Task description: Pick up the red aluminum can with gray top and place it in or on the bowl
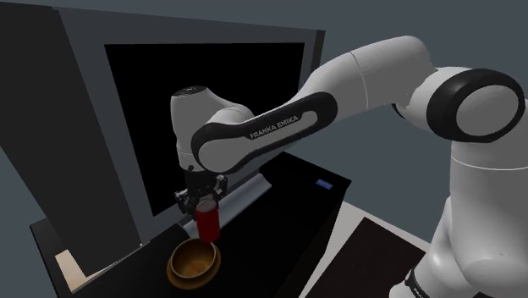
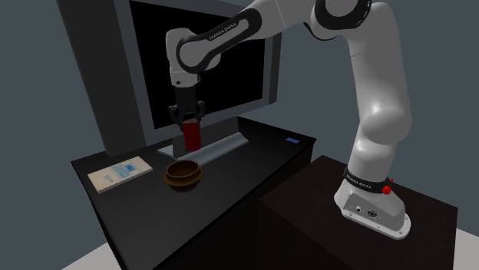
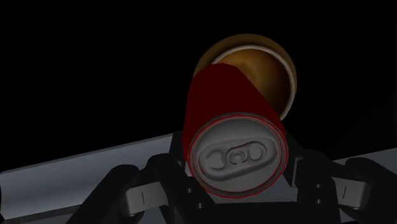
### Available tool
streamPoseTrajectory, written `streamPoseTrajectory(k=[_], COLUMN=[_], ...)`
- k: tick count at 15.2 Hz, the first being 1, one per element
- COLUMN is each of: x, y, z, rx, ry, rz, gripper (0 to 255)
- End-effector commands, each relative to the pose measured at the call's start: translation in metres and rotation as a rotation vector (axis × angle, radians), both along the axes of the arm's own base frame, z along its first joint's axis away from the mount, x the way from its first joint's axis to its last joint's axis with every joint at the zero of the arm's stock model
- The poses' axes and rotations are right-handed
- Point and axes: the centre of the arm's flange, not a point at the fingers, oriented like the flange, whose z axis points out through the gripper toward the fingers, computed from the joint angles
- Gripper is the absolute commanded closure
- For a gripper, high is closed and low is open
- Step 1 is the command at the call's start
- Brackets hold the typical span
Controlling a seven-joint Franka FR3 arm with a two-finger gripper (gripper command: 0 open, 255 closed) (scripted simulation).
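A red can [image 1: 207, 222] with a grey top hangs upright just above the desk, clasped near its top by my black gripper [image 1: 203, 201]. In the second exterior view the can [image 2: 192, 136] is held by the gripper [image 2: 187, 123] behind and a little above a brown bowl [image 2: 183, 175]. The bowl [image 1: 193, 262] stands on the dark desk directly in front of the can. In the wrist view the can [image 3: 222, 108] sits between the fingers of the gripper [image 3: 236, 172], its grey lid facing the camera. The bowl [image 3: 267, 70] lies beyond it, partly hidden by the can.
A large dark monitor [image 2: 207, 69] stands behind the can, with a grey bar [image 2: 219, 146] at its foot. A pale booklet [image 2: 119, 173] lies on the desk [image 2: 253, 165] to the second exterior view's left of the bowl. A small blue tag [image 2: 292, 141] sits near the desk's right corner.
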Motion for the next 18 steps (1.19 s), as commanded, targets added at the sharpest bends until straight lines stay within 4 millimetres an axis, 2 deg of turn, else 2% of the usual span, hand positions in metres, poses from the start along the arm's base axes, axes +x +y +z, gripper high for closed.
streamPoseTrajectory(k=[1,2,18], x=[0.013,0.023,0.023], y=[0.026,0.046,0.047], z=[0.004,0.006,-0.079], rx=[0.000,0.000,0.000], ry=[0.000,0.000,0.000], rz=[-0.002,-0.002,-0.002], gripper=[255,255,255])
